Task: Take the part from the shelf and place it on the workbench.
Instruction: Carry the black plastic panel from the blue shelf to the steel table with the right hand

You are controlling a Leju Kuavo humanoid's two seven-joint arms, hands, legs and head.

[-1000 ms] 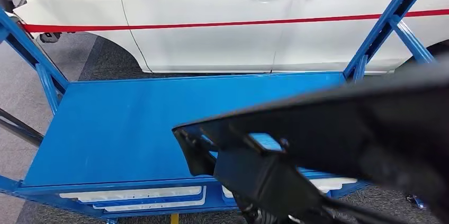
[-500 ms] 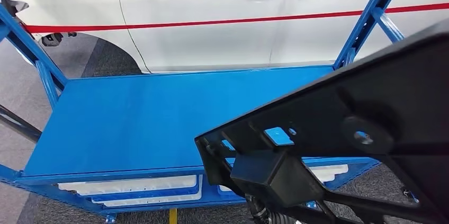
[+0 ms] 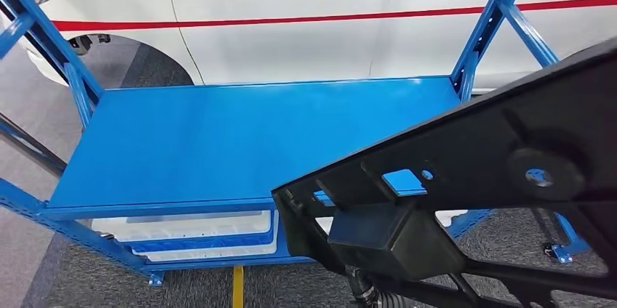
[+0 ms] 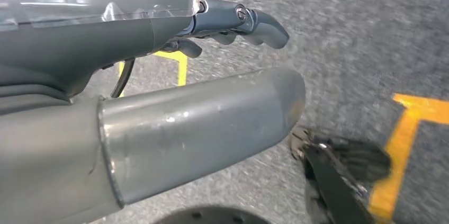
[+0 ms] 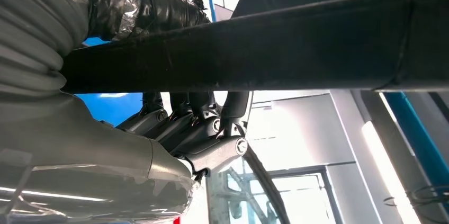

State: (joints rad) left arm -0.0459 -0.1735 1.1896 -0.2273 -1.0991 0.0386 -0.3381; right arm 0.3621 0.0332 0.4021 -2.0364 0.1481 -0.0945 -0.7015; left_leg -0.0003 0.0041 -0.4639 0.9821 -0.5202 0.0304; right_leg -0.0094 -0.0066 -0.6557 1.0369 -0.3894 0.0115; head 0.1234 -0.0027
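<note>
The right hand (image 5: 190,128) has its fingers (image 5: 159,121) wrapped around the black part (image 3: 473,177), above the blue shelf (image 3: 240,140). The left hand (image 4: 212,107) hangs open-fingered over the floor (image 4: 344,38).

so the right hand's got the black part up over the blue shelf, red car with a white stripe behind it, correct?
Colours are swapped: the car is white with a red stripe, as the head view shows. The rest holds: the right hand holds the black part over the blue shelf.
</note>
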